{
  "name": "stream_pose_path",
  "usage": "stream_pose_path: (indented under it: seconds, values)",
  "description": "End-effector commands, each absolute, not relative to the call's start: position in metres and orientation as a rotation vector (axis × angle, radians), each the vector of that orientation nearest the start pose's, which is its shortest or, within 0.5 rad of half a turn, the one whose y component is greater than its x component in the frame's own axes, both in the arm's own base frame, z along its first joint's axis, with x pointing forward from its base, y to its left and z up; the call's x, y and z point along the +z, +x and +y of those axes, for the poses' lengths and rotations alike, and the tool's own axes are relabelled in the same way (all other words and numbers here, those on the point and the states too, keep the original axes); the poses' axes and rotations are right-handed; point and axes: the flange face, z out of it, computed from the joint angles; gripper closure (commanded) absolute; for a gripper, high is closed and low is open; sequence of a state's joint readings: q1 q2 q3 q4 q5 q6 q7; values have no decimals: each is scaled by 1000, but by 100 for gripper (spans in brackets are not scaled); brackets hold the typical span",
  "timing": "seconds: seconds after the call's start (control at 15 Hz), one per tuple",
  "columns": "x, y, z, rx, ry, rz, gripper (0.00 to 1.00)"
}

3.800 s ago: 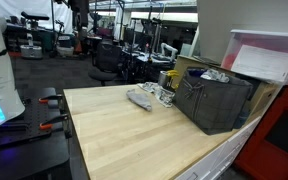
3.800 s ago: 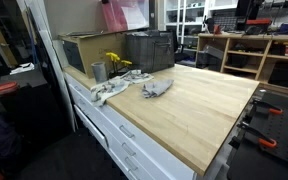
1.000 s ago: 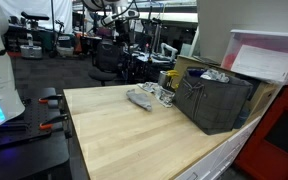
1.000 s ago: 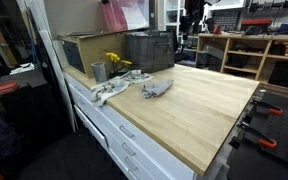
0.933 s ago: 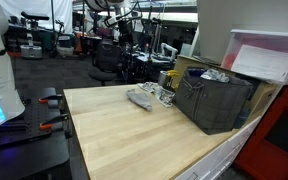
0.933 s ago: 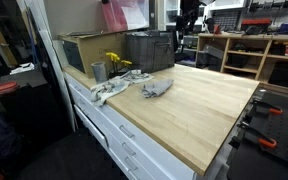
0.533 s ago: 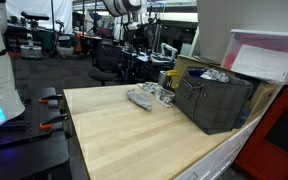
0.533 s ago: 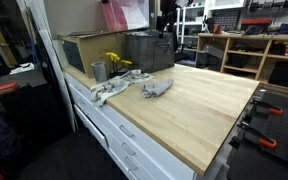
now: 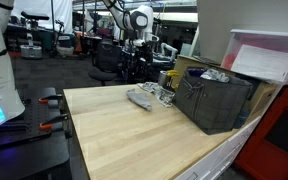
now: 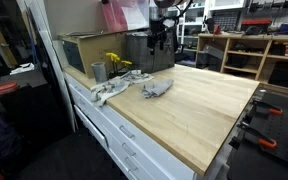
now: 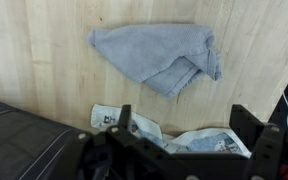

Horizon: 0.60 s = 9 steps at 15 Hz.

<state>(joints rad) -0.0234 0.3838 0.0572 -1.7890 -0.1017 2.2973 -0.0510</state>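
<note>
My gripper (image 11: 187,124) is open and empty, its two black fingers (image 11: 248,124) standing wide apart. It hangs well above the wooden table (image 11: 44,60). Below it, in the wrist view, lies a crumpled grey cloth (image 11: 159,55), with a white printed cloth (image 11: 199,138) closer to the fingers. Both exterior views show the gripper (image 9: 135,45) (image 10: 159,38) high over the back of the table, above the grey cloth (image 9: 139,98) (image 10: 156,89). The gripper touches nothing.
A black mesh basket (image 9: 216,100) (image 10: 150,50) stands at the table's back, its corner in the wrist view (image 11: 19,140). Beside the white cloth (image 10: 108,91) are a metal cup (image 10: 98,71) and yellow flowers (image 10: 116,62). A white-lidded box (image 9: 269,55) sits behind the basket.
The arm has swung in from the background over the last second. It now hangs above the cloths next to the basket. The jaws stayed open.
</note>
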Motion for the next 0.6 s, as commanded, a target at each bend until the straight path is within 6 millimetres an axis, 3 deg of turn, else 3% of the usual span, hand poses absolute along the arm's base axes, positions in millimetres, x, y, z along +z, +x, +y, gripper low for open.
stream_pose_path:
  seconds: [0.0, 0.53]
  values:
    - [329, 671, 25, -98, -3199, -220, 0]
    - [280, 691, 19, 159, -3207, -151, 0]
